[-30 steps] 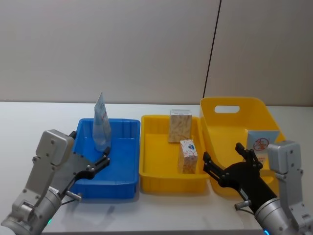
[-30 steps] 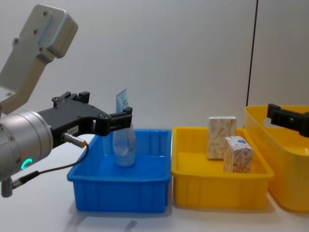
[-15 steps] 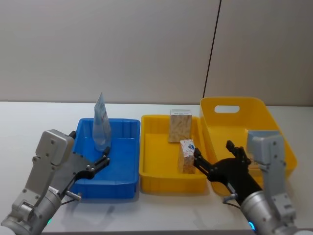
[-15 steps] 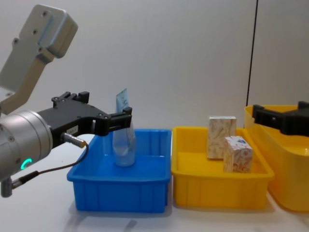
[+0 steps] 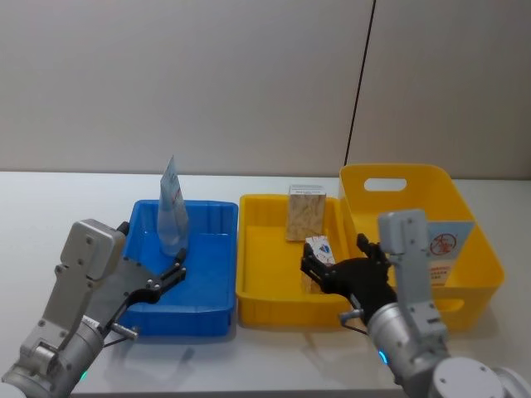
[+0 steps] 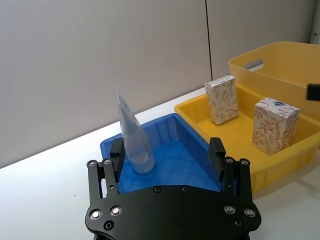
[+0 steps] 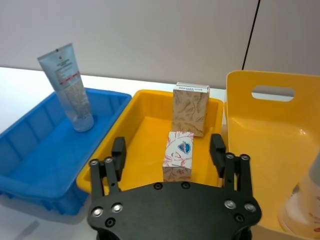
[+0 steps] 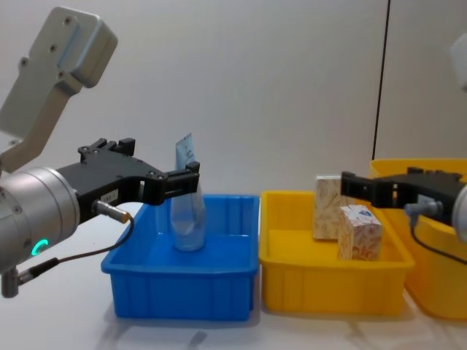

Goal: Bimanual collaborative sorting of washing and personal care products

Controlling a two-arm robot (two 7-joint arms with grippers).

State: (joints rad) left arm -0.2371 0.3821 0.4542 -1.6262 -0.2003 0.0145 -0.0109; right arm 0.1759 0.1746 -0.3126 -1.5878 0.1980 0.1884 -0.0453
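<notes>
A light-blue squeeze tube [image 5: 172, 212] [image 8: 187, 211] stands upright at the back of the blue bin [image 5: 206, 308]. My left gripper [image 5: 158, 257] [image 6: 166, 150] hangs open over the bin's front, a little short of the tube [image 6: 134, 140]. Two speckled cardboard boxes stand in the yellow tray [image 5: 265, 294]: a taller box [image 5: 305, 213] at the back and a smaller box [image 5: 316, 247] nearer. My right gripper [image 5: 333, 259] [image 7: 167, 149] is open just in front of the smaller box [image 7: 178, 156]. Another tube [image 5: 440, 245] with a red circle logo stands in the big yellow bin [image 5: 397, 178].
The blue bin, the yellow tray and the big yellow bin stand side by side on a white table [image 5: 50, 207]. Bare tabletop lies to the left of the blue bin and along the front edge. A grey wall runs behind.
My right arm has swung left from over the big yellow bin to the yellow tray, ending close to the smaller box. The left arm and all the products have stayed put.
</notes>
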